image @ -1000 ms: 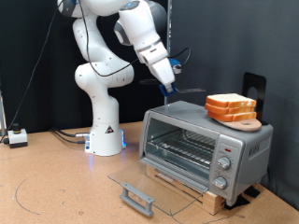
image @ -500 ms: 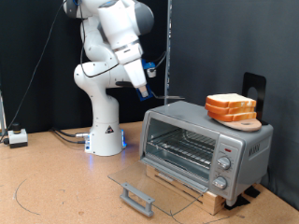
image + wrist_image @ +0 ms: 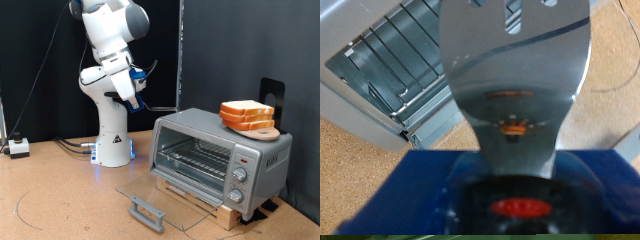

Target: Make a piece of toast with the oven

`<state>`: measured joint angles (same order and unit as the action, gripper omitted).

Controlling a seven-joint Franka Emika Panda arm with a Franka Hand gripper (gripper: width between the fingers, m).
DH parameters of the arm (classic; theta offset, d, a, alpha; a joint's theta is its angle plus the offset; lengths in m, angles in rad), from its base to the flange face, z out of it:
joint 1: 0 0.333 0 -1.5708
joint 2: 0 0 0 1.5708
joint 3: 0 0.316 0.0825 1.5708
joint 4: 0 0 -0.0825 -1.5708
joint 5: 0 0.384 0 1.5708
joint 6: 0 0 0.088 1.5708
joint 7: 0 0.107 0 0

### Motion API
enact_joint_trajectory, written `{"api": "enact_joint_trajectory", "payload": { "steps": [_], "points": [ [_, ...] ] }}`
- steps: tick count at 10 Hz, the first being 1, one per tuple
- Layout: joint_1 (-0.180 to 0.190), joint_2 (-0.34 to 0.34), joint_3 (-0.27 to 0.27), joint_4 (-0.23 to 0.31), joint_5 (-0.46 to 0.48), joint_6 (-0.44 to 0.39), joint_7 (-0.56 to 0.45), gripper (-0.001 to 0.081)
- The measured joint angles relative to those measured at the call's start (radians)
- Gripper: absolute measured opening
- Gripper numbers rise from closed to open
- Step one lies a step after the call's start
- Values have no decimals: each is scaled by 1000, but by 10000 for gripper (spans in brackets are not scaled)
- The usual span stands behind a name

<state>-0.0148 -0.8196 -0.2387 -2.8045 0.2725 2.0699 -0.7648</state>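
Note:
The silver-grey oven (image 3: 225, 150) stands at the exterior view's right with its glass door (image 3: 165, 192) folded down flat and its wire rack bare. A stack of bread slices (image 3: 247, 114) lies on its roof. No single piece of toast shows. My gripper (image 3: 137, 97) is raised in the air to the left of the oven, well apart from it. It is shut on the black handle of a metal spatula (image 3: 515, 60), whose slotted blade is bare. In the wrist view the blade hangs beside the open oven (image 3: 385, 65).
The robot's white base (image 3: 112, 140) stands on the brown tabletop behind the oven door. The door's grey bar handle (image 3: 147, 211) juts toward the exterior view's bottom. A small white box (image 3: 17, 147) with cables sits at far left. A black stand (image 3: 270, 95) rises behind the oven.
The arm has swung away from above the oven toward the exterior view's left, carrying the spatula. The oven, door and bread stack have not moved.

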Motion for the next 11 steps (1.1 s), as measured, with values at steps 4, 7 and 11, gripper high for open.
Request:
{"api": "enact_joint_trajectory", "payload": {
  "steps": [4, 7, 11],
  "points": [
    [73, 51, 20, 57, 6, 70, -30, 396],
    [103, 184, 31, 173, -33, -7, -52, 396],
    [118, 235, 35, 196, -24, 11, -59, 396]
  ]
}}
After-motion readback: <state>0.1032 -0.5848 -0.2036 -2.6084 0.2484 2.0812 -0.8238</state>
